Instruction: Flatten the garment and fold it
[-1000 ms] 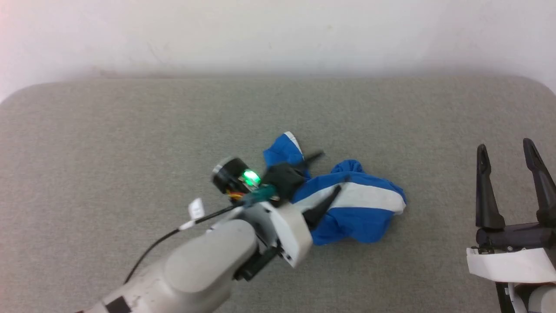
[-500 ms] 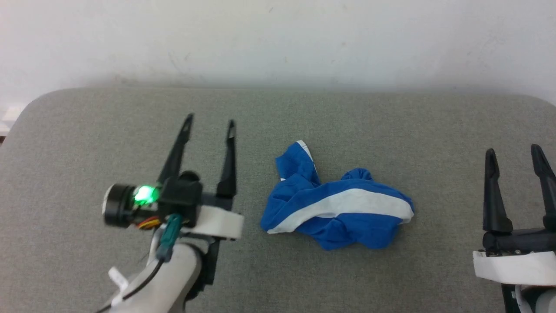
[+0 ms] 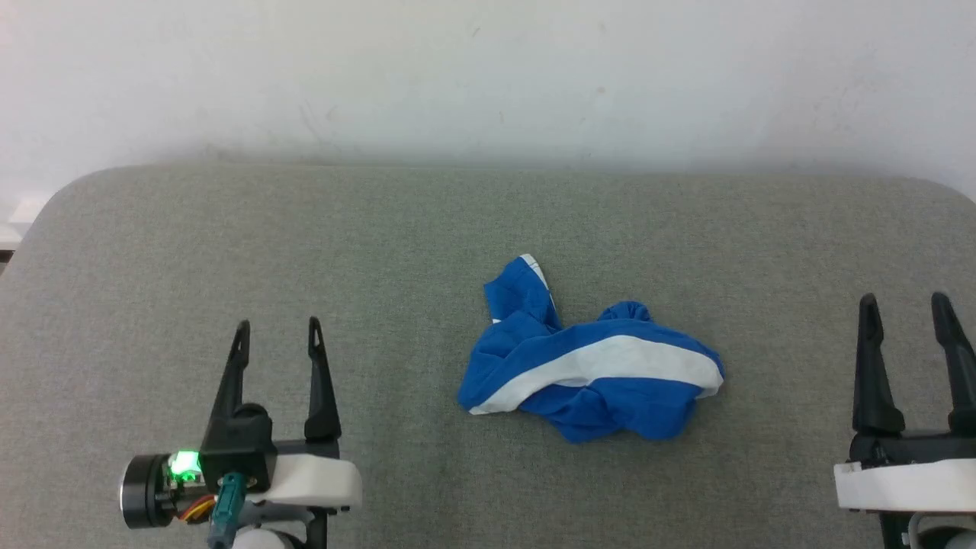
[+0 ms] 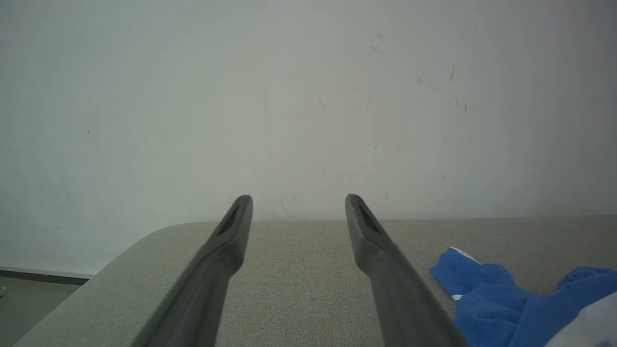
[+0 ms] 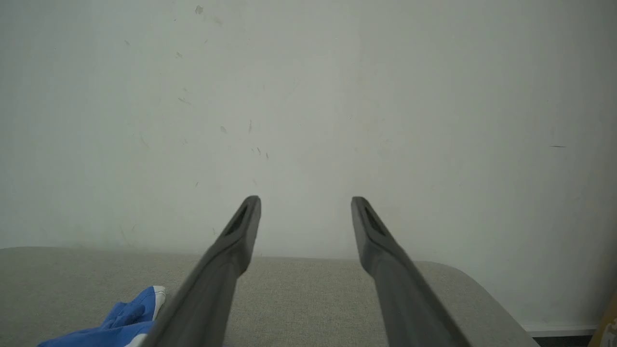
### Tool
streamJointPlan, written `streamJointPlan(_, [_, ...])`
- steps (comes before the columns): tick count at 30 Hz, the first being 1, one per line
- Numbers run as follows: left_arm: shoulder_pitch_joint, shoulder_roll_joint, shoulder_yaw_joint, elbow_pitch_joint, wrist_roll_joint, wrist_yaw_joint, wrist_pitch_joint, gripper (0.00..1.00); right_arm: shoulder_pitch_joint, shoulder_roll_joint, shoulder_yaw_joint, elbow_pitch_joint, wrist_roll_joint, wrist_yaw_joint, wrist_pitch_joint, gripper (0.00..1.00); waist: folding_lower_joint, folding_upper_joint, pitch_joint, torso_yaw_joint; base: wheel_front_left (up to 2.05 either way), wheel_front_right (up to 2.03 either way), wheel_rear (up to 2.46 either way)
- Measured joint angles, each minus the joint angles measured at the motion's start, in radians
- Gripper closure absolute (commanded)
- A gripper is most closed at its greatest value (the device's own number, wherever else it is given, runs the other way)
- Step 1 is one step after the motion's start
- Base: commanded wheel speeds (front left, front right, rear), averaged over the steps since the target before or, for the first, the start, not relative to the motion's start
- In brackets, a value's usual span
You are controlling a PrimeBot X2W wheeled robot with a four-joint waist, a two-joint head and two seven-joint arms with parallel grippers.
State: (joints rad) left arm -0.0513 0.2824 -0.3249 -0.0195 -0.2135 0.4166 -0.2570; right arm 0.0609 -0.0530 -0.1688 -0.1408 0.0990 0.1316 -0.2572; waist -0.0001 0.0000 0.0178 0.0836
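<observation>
Head view looks down on a soft grey table [image 3: 381,244] with round corners, set against a plain white wall [image 3: 488,76]. The garment [image 3: 591,385] lies in a bunched heap near the middle of the table, a bit to the right. It is bright blue, soft and wrinkly. The heap is longer from left to right than from near to far. A wide white stripe [image 3: 610,358] runs along it from the near left to the right end. One small blue flap with a white edge pokes toward the far side.

The left hand [image 3: 278,324] is at the near left and the right hand [image 3: 903,299] at the near right, both well apart from the garment. Each has two long dark fingers standing apart, with nothing between them.

Left wrist view shows blue cloth low on its right and a bit of floor [image 4: 29,289] past the table's end. Right wrist view shows a blue tip with a white edge.
</observation>
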Motion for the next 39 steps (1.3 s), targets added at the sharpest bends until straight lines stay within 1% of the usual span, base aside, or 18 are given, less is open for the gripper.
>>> streamJointPlan(3, [0.021,-0.036,0.036,0.011,0.031,-0.049,0.0,0.0,0.011,0.0,0.004,0.014,0.005,0.0,0.0,0.0,0.0001,0.0,-0.002,0.001,0.0,0.0,0.0])
streamJointPlan(8, [0.03,-0.079,0.078,0.019,0.083,-0.109,0.0,0.0,0.012,0.0,0.012,0.028,0.007,0.0,0.0,0.0,0.0001,0.0,-0.003,0.001,0.0,0.0,0.0])
streamJointPlan(15, [0.031,-0.115,0.131,0.03,0.123,-0.156,0.0,0.0,-0.016,0.0,0.006,0.011,-0.023,0.0,0.0,0.0,0.0,0.0,-0.005,0.001,0.0,0.0,0.0])
streamJointPlan(18, [0.031,-0.125,0.146,0.03,0.136,-0.17,0.0,0.0,-0.077,0.0,0.003,-0.029,-0.063,0.0,0.0,0.0,0.0001,0.0,-0.002,0.002,0.0,0.0,0.0])
streamJointPlan(22, [0.03,-0.135,0.165,0.028,0.156,-0.18,0.0,0.0,-0.181,-0.004,0.015,-0.047,-0.075,0.0,0.0,0.0,0.0001,0.0,0.008,0.003,0.0,0.0,0.0])
streamJointPlan(23, [0.03,-0.138,0.168,0.027,0.158,-0.18,0.0,0.0,-0.203,-0.021,0.035,-0.038,-0.078,0.0,0.0,0.0,0.0001,0.0,0.011,0.002,0.0,0.0,0.0])
streamJointPlan(24, [0.03,-0.142,0.171,0.027,0.161,-0.182,0.0,0.0,-0.222,-0.053,0.069,-0.017,-0.081,0.0,0.0,0.0,0.0001,0.0,0.013,0.002,0.0,0.0,0.0])
streamJointPlan(26, [0.03,-0.151,0.176,0.026,0.163,-0.188,0.0,0.0,-0.249,-0.132,0.147,0.06,-0.077,0.0,-0.001,0.0,0.0001,0.0001,0.017,0.001,0.0,0.0,0.0])
streamJointPlan(28, [0.03,-0.156,0.18,0.026,0.164,-0.189,0.0,0.0,-0.27,-0.228,0.247,0.156,-0.047,0.0,0.014,0.0,0.0001,0.0,0.02,0.001,0.0,0.0,0.0])
streamJointPlan(30, [0.03,-0.159,0.186,0.026,0.17,-0.196,0.0,0.0,-0.305,-0.331,0.36,0.219,-0.013,0.0,0.074,0.0,0.0001,0.0,0.023,0.002,0.0,0.0,0.0])
streamJointPlan(33, [0.03,-0.165,0.192,0.025,0.172,-0.197,0.0,0.0,-0.38,-0.483,0.535,0.273,0.037,0.0,0.189,0.0,0.0001,0.0,0.03,0.005,0.0,0.0,0.0])
streamJointPlan(36, [0.029,-0.173,0.196,0.024,0.173,-0.201,0.0,0.0,-0.434,-0.584,0.717,0.299,0.16,0.0,0.319,0.0,0.0001,0.0,0.041,0.01,0.0,0.0,0.0])
streamJointPlan(38, [0.029,-0.181,0.195,0.021,0.173,-0.204,0.0,0.0,-0.467,-0.636,0.824,0.311,0.251,0.0,0.409,0.0,0.0001,0.0,0.051,0.016,0.0,0.0,0.0])
streamJointPlan(39, [0.028,-0.185,0.194,0.02,0.173,-0.204,0.0,0.0,-0.483,-0.652,0.86,0.313,0.302,0.0,0.44,0.0,0.0001,0.0001,0.056,0.019,0.0,0.0,0.0])
